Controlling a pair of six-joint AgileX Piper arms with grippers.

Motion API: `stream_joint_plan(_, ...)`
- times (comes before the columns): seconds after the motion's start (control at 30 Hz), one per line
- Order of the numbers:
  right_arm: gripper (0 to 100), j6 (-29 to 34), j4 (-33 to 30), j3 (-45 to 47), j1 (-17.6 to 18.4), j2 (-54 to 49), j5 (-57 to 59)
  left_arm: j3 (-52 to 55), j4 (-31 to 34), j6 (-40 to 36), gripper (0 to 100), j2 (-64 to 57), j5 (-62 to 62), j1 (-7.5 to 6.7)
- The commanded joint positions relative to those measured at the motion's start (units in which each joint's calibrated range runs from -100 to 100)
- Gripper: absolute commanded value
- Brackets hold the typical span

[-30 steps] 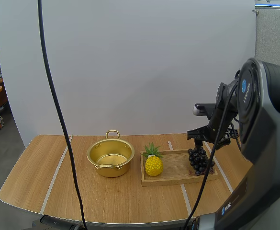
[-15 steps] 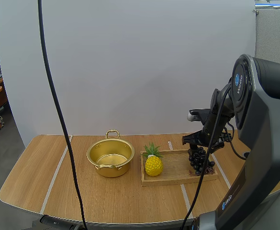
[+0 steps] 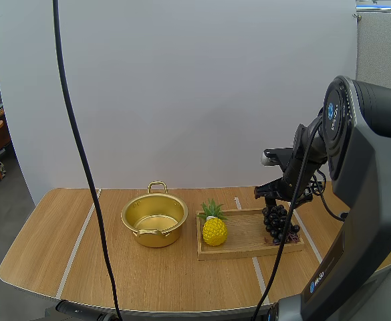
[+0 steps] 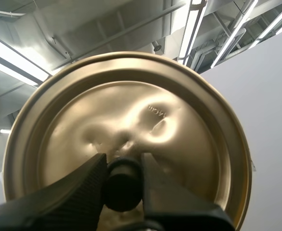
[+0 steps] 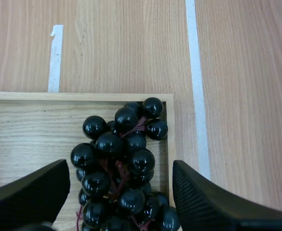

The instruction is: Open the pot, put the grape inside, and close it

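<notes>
Presently my left end effector (image 4: 123, 166) grips the lid (image 4: 131, 106) by its knob (image 4: 123, 186), freeing the pot (image 3: 154, 219), while my right end effector (image 5: 120, 167) hovers spread above the grapes (image 5: 113, 144), ready to grab.

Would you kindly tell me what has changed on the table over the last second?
The right arm swung its elbow leftward, while the right gripper barely shifted and hovers open over the grapes, grasping nothing. The grapes, wooden tray, toy pineapple and open pot stayed put.
</notes>
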Motion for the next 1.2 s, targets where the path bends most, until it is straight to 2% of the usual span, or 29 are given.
stream_joint_plan(0.0,100,-0.4,-0.1,-0.3,0.0,-0.1,-0.7,-0.4,0.1,-0.3,0,-0.3,-1.9,-0.11)
stream_joint_plan(0.47,100,-0.4,0.1,-0.3,0.0,13.0,-0.8,-0.4,0.1,-0.3,0,-0.3,-1.9,-0.11)
stream_joint_plan(0.9,100,-0.4,0.8,-0.3,0.0,13.7,-4.4,-0.4,0.1,-0.3,0,-0.3,-1.9,-0.11)
stream_joint_plan(0.93,85,-0.4,1.2,-0.3,0.0,13.7,-4.4,-0.4,0.1,-0.3,0,-0.3,-1.9,-0.11)
stream_joint_plan(1.03,1,-0.4,1.1,-0.3,0.0,13.7,-3.0,-0.4,0.1,-0.3,0,-0.3,-1.9,-0.11)
stream_joint_plan(1.17,0,-0.2,1.5,-0.3,0.0,13.7,-3.0,-0.4,0.1,-0.3,0,-0.3,-1.9,-0.11)
